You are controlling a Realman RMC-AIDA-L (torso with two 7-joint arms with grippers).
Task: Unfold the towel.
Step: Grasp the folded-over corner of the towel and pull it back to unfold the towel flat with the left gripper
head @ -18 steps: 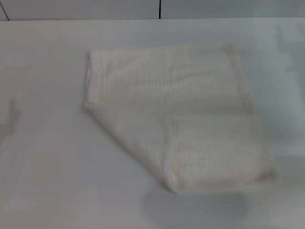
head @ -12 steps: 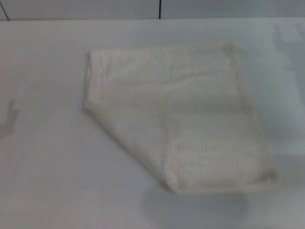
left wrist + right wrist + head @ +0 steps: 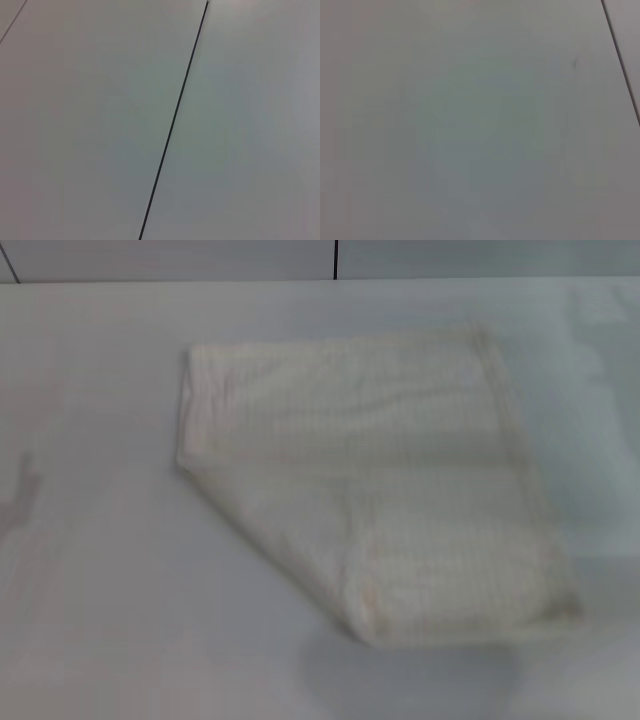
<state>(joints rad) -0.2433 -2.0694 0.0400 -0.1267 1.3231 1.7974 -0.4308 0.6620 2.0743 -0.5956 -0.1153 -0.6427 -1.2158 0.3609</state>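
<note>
- The near tabletop (image 3: 120,640) at the bottom of the frame lies bare.
- The towel (image 3: 370,480) lies folded at centre, apparently doubled; unfolding is not begun.
- Neither hand shows, so I cannot tell their state.

Plain pale grey-white surface (image 3: 110,620) fills the scene; far off, a light wall (image 3: 170,258) with a thin dark vertical seam (image 3: 335,258).

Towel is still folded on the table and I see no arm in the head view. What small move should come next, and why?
Probably bring one gripper down toward the towel, aiming at its near corner, where the folded layers end. The towel lies folded and flat on the white table, untouched, and neither gripper shows in any view, so an approach has to come before any grasp.
</note>
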